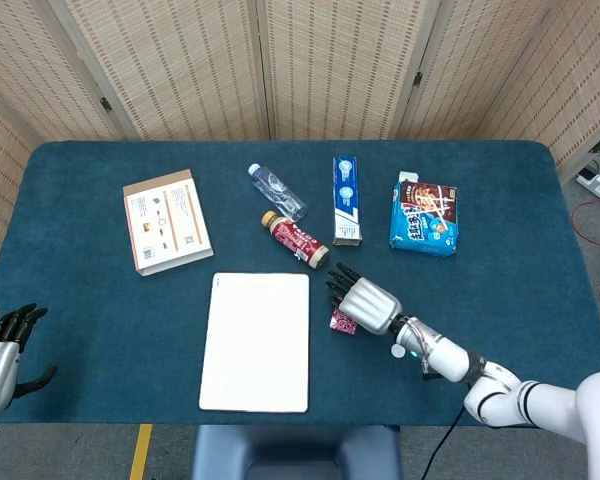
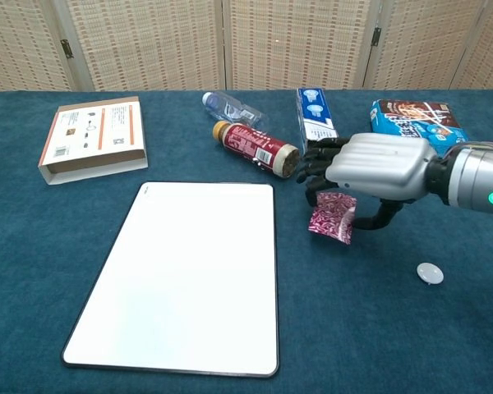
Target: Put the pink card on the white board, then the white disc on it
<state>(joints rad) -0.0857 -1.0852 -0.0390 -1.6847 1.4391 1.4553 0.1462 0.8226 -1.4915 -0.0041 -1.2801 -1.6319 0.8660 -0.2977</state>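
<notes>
The pink card [image 2: 331, 217] with its dark red pattern hangs tilted just above the cloth, pinched under the fingers of my right hand [image 2: 370, 171]. In the head view the card [image 1: 343, 322] peeks out below the same hand [image 1: 362, 302]. The white board [image 2: 181, 271] lies flat to the left of the card, a short gap away, and is bare [image 1: 255, 340]. The small white disc [image 2: 430, 273] rests on the cloth to the right of the hand, beside my forearm in the head view [image 1: 398, 350]. My left hand [image 1: 0, 350] sits at the table's near left corner, fingers apart and holding nothing.
Behind the board lie a red bottle [image 2: 256, 148], a clear bottle [image 2: 230, 108] and a toothpaste box [image 2: 315, 123]. A blue snack pack [image 2: 415, 121] is at the back right, a flat cardboard box [image 2: 93, 138] at the back left.
</notes>
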